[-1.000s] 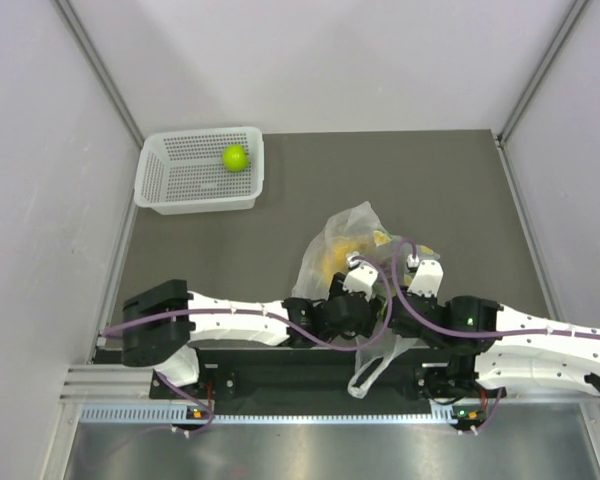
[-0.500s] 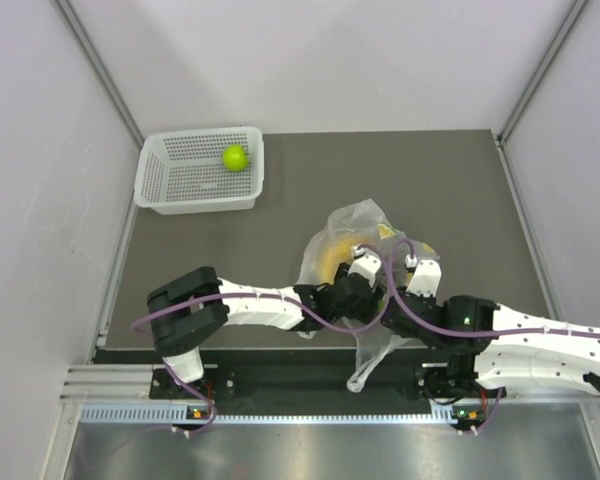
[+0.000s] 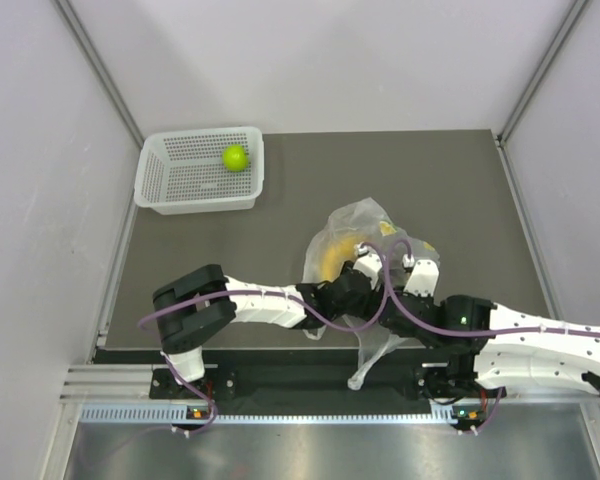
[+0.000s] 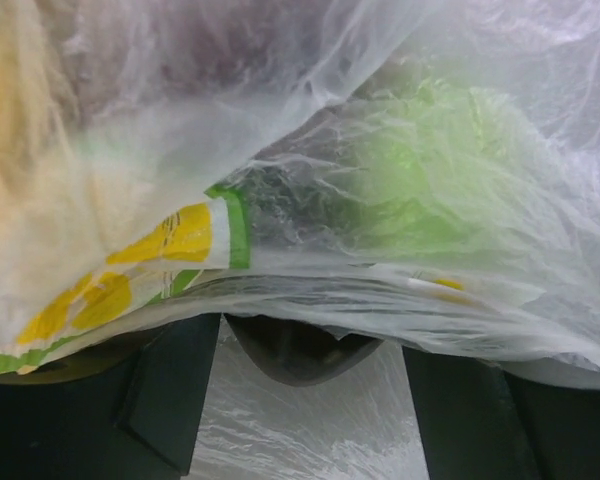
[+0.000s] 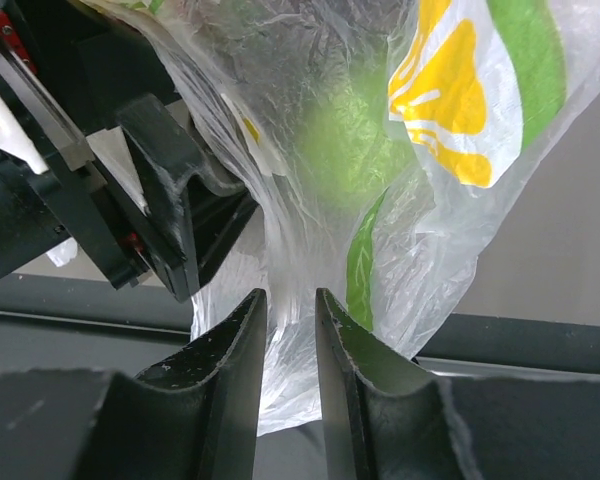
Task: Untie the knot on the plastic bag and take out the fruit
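Observation:
The plastic bag [image 3: 355, 228] lies crumpled in the middle of the table, with yellow fruit [image 3: 332, 258] showing through the film. Its loose handle film [image 3: 372, 362] hangs over the near table edge. My right gripper [image 5: 292, 300] is slightly open at a bunched strip of the bag's film below a green fruit [image 5: 345, 140]; I cannot tell whether that strip is the knot. My left gripper [image 4: 300, 400] is open, pushed against the bag's near side, with film draped over and between its fingers. The same green fruit [image 4: 420, 180] shows blurred through the film in the left wrist view.
A white perforated basket [image 3: 165, 185] stands at the back left with a green apple [image 3: 235, 157] in it. The two grippers [image 3: 365, 262] [image 3: 417, 265] sit close together at the bag. Grey walls close in the table on both sides.
The left arm has swung right and forward, bringing its open gripper up against the bag. The bag has shifted slightly. The right arm has stayed in place, its fingers at the film.

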Action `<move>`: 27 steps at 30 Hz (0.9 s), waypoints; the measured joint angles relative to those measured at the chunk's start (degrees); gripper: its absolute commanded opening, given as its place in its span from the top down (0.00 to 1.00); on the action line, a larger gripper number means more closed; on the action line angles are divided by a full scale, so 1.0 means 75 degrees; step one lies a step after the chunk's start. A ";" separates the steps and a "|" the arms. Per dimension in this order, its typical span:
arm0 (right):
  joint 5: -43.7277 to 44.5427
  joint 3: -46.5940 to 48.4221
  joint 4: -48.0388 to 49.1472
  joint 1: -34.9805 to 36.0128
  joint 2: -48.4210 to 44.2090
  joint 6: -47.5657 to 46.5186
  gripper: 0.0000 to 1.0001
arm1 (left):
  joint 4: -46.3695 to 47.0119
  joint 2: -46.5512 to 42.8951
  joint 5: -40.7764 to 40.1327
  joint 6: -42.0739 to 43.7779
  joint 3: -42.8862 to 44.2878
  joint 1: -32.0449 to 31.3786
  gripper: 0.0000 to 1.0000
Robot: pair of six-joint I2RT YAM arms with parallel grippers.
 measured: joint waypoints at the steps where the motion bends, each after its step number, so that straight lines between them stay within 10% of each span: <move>1: 0.0000 0.0003 0.0023 -0.0006 0.0032 -0.0006 0.73 | 0.0003 0.0003 -0.0003 0.0000 -0.0017 0.0000 0.21; 9: -0.0003 0.0003 0.0052 -0.0015 0.0125 -0.0061 0.74 | 0.0000 0.0289 0.0000 0.0035 -0.0152 0.0009 0.19; 24: -0.0003 0.0003 0.0137 -0.0070 0.0082 -0.0137 0.76 | -0.1093 -0.0536 0.0251 -0.0058 -0.0289 -0.0017 1.00; 27: -0.0006 0.0003 0.0294 -0.0137 0.0087 -0.0251 0.76 | -0.1862 -0.1326 0.0481 -0.0195 -0.0434 -0.0184 1.00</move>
